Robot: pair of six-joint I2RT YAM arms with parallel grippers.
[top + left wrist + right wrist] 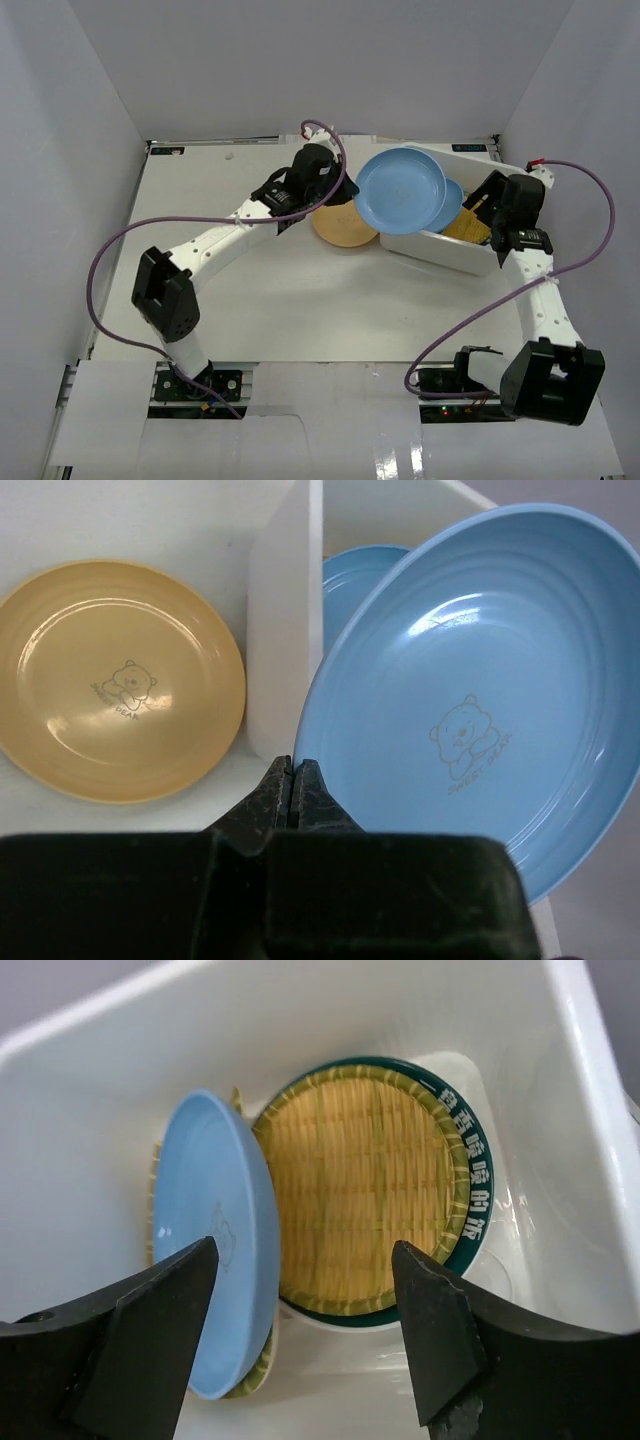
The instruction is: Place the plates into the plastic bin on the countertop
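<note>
Stretched toward the desk's point(280, 290) far edge, the left fingers point(312, 795) clamped one light blue plate point(400, 190) over the plastic bin point(440, 252). The right fingers point(440, 1330) gaped empty above a second blue plate point(215, 1260) and two striped plates point(360, 1180) inside.

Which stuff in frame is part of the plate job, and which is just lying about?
Job: held blue plate in left pincer; second blue plate and two woven plates, all in the bin; yellow plate on the counter.
Just there: purple cables, grey walls.
</note>
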